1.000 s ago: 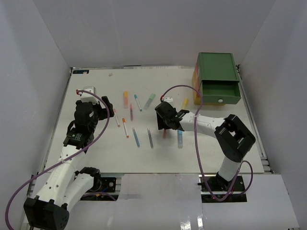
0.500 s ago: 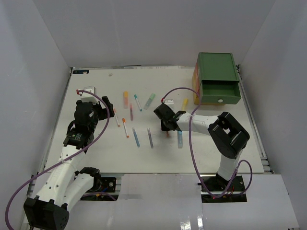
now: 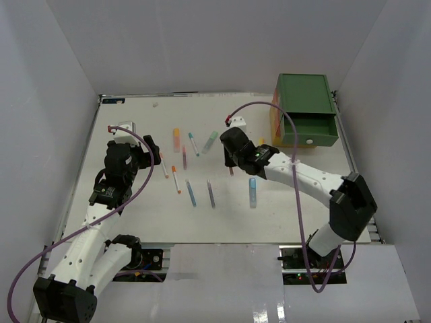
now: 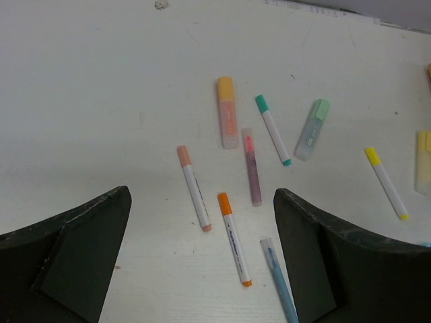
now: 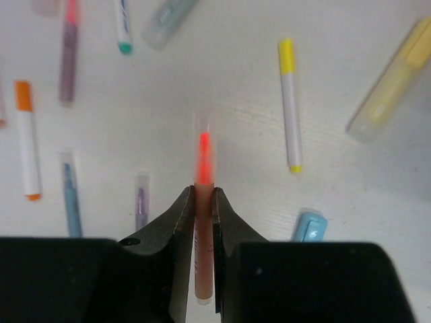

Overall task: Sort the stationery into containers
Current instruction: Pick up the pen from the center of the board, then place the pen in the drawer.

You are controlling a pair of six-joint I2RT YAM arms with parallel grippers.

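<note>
Right fingers (image 5: 182, 215) are pinched nearly shut on the red pen (image 5: 204, 155). The barrel is clamped between the tips and the clear-capped end sticks out ahead; can't tell if it touches the counter (image 5: 236, 60). Right of the held pen lies a yellow pen (image 5: 289, 104), with a yellow highlighter (image 5: 394, 81) further right. A blue highlighter (image 5: 308, 225) sits just beside the right-hand finger. Left of the held pen are a purple pen (image 5: 140, 202), a blue pen (image 5: 69, 195) and an orange pen (image 5: 27, 138). Ahead and left are a pink pen (image 5: 67, 60), a teal pen (image 5: 123, 27) and a green highlighter (image 5: 168, 13). All lie loose on the counter, apart from each other. Left fingers (image 4: 81, 249) are spread wide and hold nothing. A peach pen (image 4: 194, 188) lies in the gap between them, with the orange pen just right of it. The pink pen is ahead of that, and an orange highlighter (image 4: 227, 111) is further ahead. Drawers (image 3: 306, 108) stand ahead and right of the right fingers, well apart. The green one on top looks pulled out, with a white knob (image 3: 309, 141) on its front. Orange-red and yellow show at the stack's left edge.
</note>
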